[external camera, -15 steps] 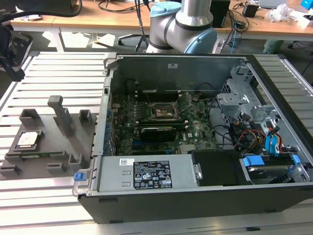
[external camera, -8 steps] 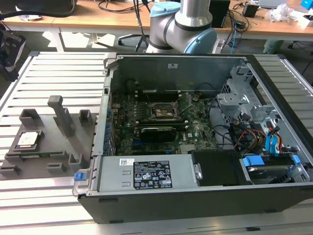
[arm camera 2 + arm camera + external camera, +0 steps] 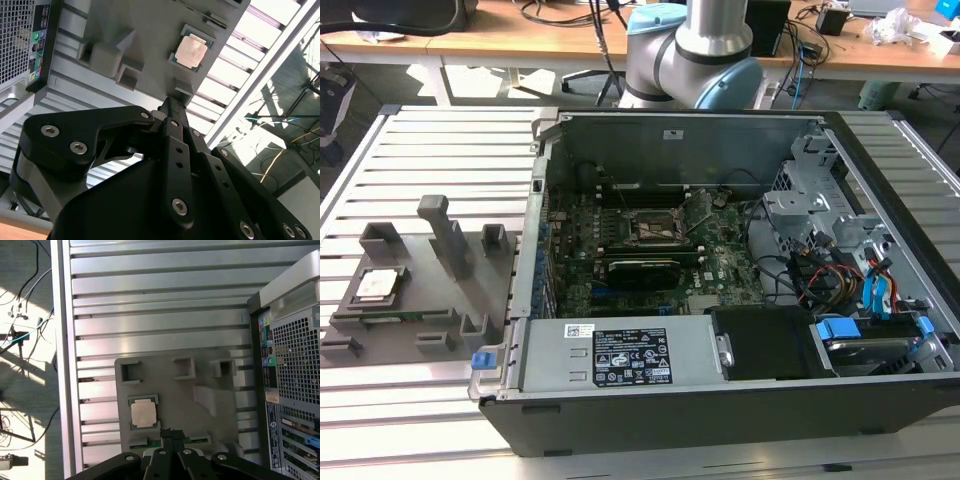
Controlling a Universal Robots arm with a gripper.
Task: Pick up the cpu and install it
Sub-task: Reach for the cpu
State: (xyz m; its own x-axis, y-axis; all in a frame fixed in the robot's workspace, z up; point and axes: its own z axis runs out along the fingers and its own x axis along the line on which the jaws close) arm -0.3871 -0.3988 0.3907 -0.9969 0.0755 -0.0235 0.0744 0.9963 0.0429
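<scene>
The cpu [image 3: 376,285] is a silvery square chip lying flat in a recess of the grey plastic tray [image 3: 420,300], at the exterior view's left. Both wrist views look down on the cpu [image 3: 192,50] [image 3: 143,414] from high above. My gripper [image 3: 170,104] [image 3: 168,433] hangs well above the tray, its black fingers pressed together and holding nothing. The fingertips sit a little to one side of the chip in these views. Inside the open computer case, the black socket frame [image 3: 653,228] sits on the green motherboard.
The open case [image 3: 720,280] lies on a slatted metal table [image 3: 440,130], to the exterior view's right of the tray. Upright grey blocks [image 3: 445,230] rise from the tray. Cables and drive bays [image 3: 850,270] fill the case's right side. The arm's base [image 3: 695,50] stands behind the case.
</scene>
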